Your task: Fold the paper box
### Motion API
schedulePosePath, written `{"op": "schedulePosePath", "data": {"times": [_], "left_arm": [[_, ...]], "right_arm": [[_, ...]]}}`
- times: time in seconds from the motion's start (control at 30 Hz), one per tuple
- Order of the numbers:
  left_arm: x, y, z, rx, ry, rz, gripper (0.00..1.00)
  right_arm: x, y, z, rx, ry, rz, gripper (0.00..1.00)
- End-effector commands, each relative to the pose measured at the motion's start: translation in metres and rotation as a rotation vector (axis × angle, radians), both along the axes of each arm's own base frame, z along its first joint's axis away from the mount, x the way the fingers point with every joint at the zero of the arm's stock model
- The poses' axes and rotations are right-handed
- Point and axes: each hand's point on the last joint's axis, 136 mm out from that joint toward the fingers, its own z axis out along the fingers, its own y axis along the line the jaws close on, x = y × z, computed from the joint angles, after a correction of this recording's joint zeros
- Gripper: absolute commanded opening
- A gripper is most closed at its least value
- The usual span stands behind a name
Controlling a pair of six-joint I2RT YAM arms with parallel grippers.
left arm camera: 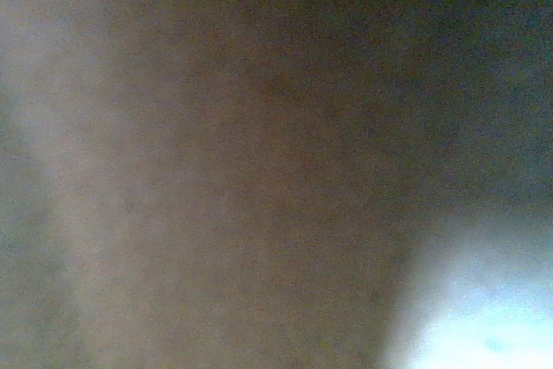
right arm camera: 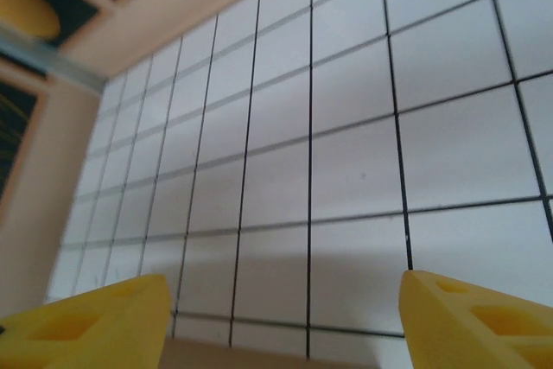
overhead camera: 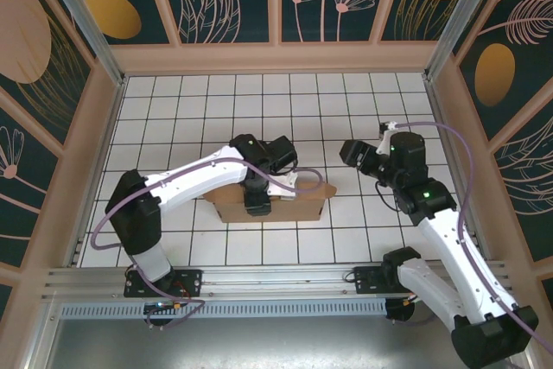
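Top view: the left gripper (overhead camera: 257, 203) is pointed down onto the paper box (overhead camera: 298, 207), w/ the black wrist body covering the box's middle. The box is directly under the left fingers; brown cardboard shows to either side of them, more on the side toward the right arm. We can't tell the left finger spread: they're hidden from above.

Left wrist cam: only a brown-grey blur, lens too close to resolve anything; pale patch in the lower right corner. No fingers made out.

The right gripper (overhead camera: 350, 151) is up off the gridded table (overhead camera: 207, 110), near the box's right end but apart from it. The box lies beyond the fingertips, toward the left arm and nearer the bases.

Right wrist cam: the yellow fingers (right arm camera: 95, 326) are spread wide w/ nothing in the gap, and white tiles w/ black grid lines show between them. A tan strip (right arm camera: 251, 356) sits at the bottom edge between the fingers; can't tell if it's the box.
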Motion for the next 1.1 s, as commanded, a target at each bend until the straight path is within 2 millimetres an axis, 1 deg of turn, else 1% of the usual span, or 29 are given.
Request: {"op": "schedulePosePath", "data": {"times": [0.0,0.13,0.23,0.4,0.5,0.63,0.7,0.77,0.83,0.9,0.93,1.0,1.03,1.07], "left_arm": [[-0.001,-0.005,-0.014,0.038,0.05,-0.013,0.59],[0.007,-0.011,-0.021,0.055,0.035,-0.02,0.6],[0.009,-0.016,-0.022,0.042,0.034,-0.023,0.59],[0.012,-0.018,-0.024,0.036,0.025,-0.034,0.58],[0.013,-0.019,-0.024,0.034,0.018,-0.038,0.58],[0.016,-0.025,-0.022,0.008,0.006,-0.04,0.57],[0.017,-0.03,-0.02,-0.019,0.003,-0.04,0.58],[0.019,-0.035,-0.019,-0.048,-0.008,-0.044,0.59],[0.021,-0.038,-0.015,-0.081,-0.028,-0.041,0.64],[0.023,-0.042,-0.007,-0.13,-0.061,-0.036,0.82],[0.023,-0.043,-0.002,-0.161,-0.078,-0.03,0.97],[0.027,-0.048,0.013,-0.229,-0.126,-0.014,0.99],[0.031,-0.051,0.028,-0.289,-0.167,0.0,0.99],[0.033,-0.051,0.038,-0.333,-0.193,0.016,0.99]], "right_arm": [[-0.018,0.007,-0.024,-0.073,0.126,0.078,0.72],[-0.04,0.025,-0.025,0.053,0.171,0.153,0.69],[-0.05,0.035,-0.035,0.103,0.229,0.189,0.66],[-0.056,0.036,-0.047,0.107,0.256,0.189,0.6],[-0.059,0.037,-0.061,0.121,0.289,0.188,0.58],[-0.066,0.047,-0.074,0.169,0.322,0.205,0.56],[-0.068,0.05,-0.079,0.173,0.329,0.208,0.53],[-0.067,0.046,-0.087,0.151,0.335,0.183,0.46],[-0.065,0.038,-0.093,0.115,0.332,0.144,0.41],[-0.064,0.032,-0.096,0.088,0.33,0.116,0.38],[-0.063,0.031,-0.097,0.078,0.33,0.108,0.38],[-0.063,0.027,-0.1,0.061,0.337,0.093,0.37],[-0.062,0.026,-0.101,0.055,0.338,0.087,0.37],[-0.062,0.026,-0.102,0.05,0.338,0.082,0.37]]}}
